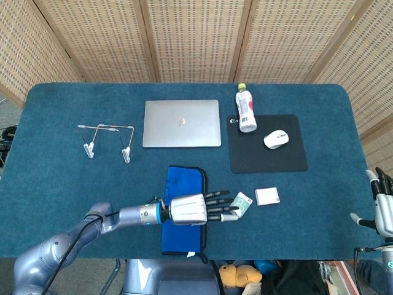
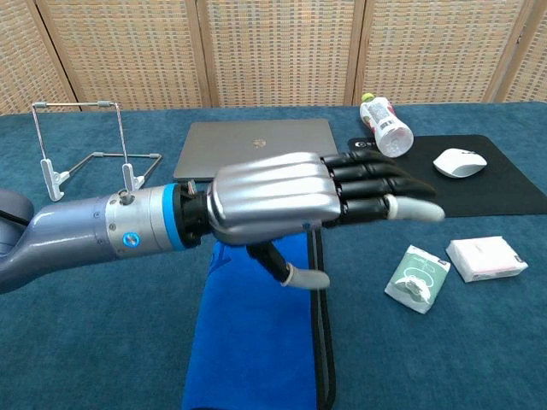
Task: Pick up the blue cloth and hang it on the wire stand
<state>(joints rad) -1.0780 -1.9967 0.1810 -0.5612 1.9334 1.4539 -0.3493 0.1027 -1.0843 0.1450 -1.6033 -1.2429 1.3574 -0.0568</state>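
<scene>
- Because the blue cloth (image 1: 184, 208) lay flat and folded lengthwise on the worktop (image 1: 55, 178), close to the near edge and with nothing gripping it, the pick-up had, to my judgement, not yet begun.
- The left hand (image 1: 195, 209) hovered above the cloth's middle with its fingers (image 2: 376, 184) stretched out straight and spread, empty, palm down; that flat pose suited an approach more than a grasp.
- The wire stand (image 1: 107, 140) stood upright well to the left of the cloth, beside the closed laptop (image 1: 182, 123), so the left arm seemed the natural one for the carry.
- The right hand (image 1: 384, 208) waited at the far right edge, away from everything; whether its fingers were wide or curled, I could not tell.
- A small green packet (image 1: 241, 203) lay just beside the outstretched fingertips and could be brushed.
</scene>
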